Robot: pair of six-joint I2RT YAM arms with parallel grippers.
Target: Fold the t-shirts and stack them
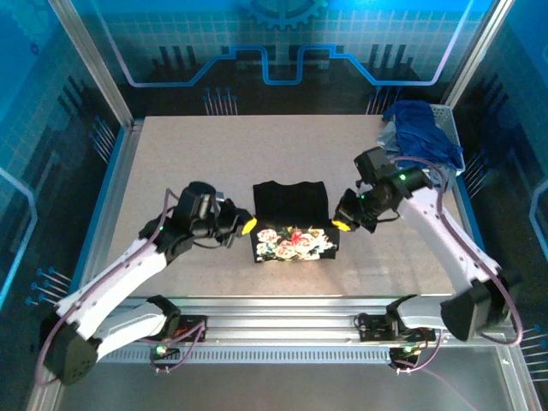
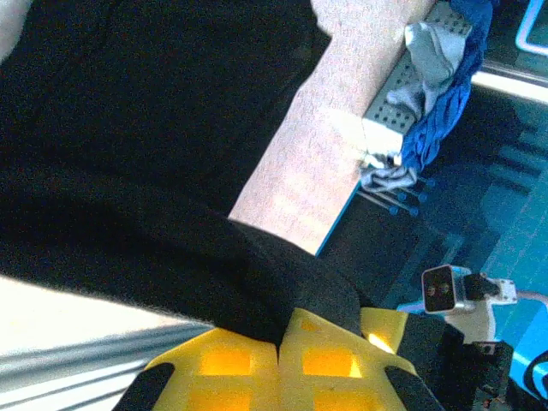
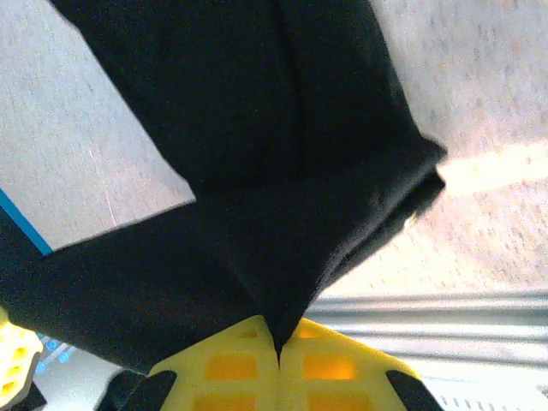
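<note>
Two side edges of the black t-shirt, centred on the worktop, are pinched: left fingers and right fingers each clenched on cloth, probably to carry the next fold over evenly. Blue and grey shirts sit heaped in the basket, far right corner.

Black t-shirt lies folded at the middle of the surface, flower print face-up on its near part, side edges pinched in my left pincer and right pincer. Royal blue t-shirt and pale grey-blue t-shirt are bunched together at the surface's far right corner.
</note>
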